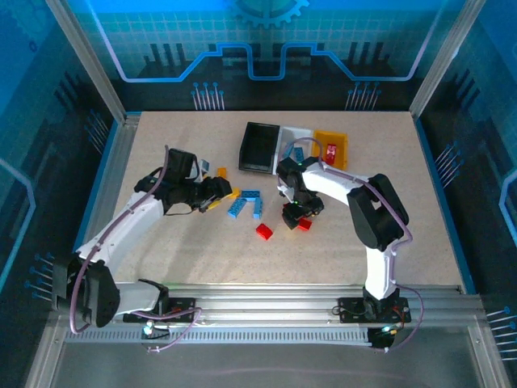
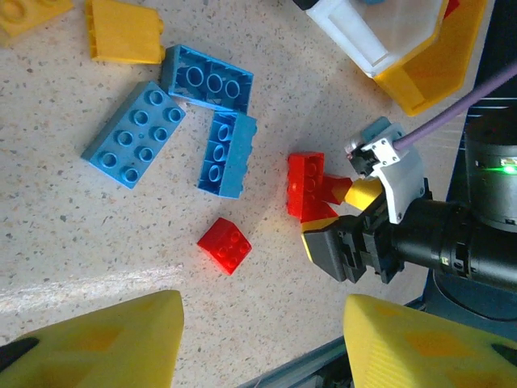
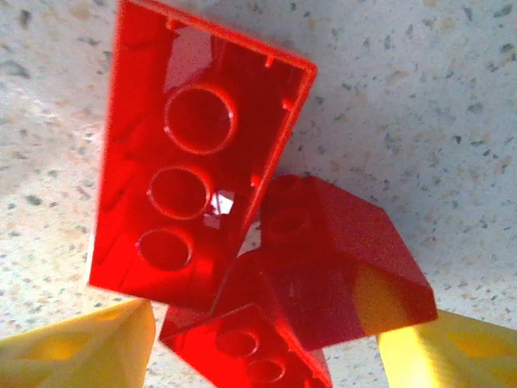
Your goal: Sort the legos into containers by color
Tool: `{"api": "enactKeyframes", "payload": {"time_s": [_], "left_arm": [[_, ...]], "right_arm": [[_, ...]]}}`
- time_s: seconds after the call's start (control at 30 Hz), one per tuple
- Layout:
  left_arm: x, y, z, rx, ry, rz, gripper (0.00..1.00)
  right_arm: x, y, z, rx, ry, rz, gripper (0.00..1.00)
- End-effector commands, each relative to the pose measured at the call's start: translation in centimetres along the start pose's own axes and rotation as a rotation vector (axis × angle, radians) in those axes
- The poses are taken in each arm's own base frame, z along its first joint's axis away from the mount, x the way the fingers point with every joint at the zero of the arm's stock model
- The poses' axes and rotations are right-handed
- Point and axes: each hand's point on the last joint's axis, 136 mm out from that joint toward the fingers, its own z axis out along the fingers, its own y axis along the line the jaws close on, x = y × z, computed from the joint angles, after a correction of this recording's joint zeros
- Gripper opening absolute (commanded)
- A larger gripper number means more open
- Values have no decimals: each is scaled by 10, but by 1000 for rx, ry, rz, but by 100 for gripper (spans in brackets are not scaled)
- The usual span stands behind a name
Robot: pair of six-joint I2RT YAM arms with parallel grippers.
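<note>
Three red legos [image 3: 194,153] lie bunched on the table, one long brick upside down. My right gripper [image 3: 266,356] hangs just over them, open, a yellow finger [image 3: 81,347] on each side of the bunch. In the top view it [image 1: 297,217] sits mid-table by those red legos [image 1: 303,225]. One small red lego [image 2: 224,245] lies alone ahead of my left gripper [image 2: 262,343], which is open and holds nothing. Three blue legos [image 2: 133,133] and yellow legos [image 2: 125,32] lie further off. The black [image 1: 260,147], white [image 1: 292,134] and yellow-orange [image 1: 339,139] containers stand in a row at the back.
My right gripper [image 2: 339,208] and its black wrist sit close to the right of my left gripper's fingers. A metal rail [image 1: 266,295] runs along the near table edge. The yellow-orange container holds a red lego [image 1: 331,150]. Bare table lies to the far right.
</note>
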Motion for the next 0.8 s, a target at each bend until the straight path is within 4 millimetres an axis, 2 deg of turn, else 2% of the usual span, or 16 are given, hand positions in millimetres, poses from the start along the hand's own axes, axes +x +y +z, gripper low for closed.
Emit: {"api": "enactKeyframes", "payload": {"time_s": [0.0, 0.13, 0.3, 0.4, 0.57, 0.77], "left_arm": [[8, 14, -1, -37, 14, -6, 56], [6, 14, 2, -38, 22, -10, 56], [2, 11, 5, -37, 25, -9, 56], [0, 11, 7, -37, 26, -9, 56], [0, 15, 11, -46, 33, -17, 56], [-2, 16, 15, -48, 33, -27, 56]], "right_arm": [[0, -2, 4, 18, 18, -26, 73], [1, 2, 10, 28, 30, -37, 67], [8, 5, 14, 35, 46, -34, 50], [10, 7, 12, 26, 39, -24, 45], [11, 10, -3, 2, 4, 0, 35], [8, 13, -38, -54, -65, 30, 32]]}}
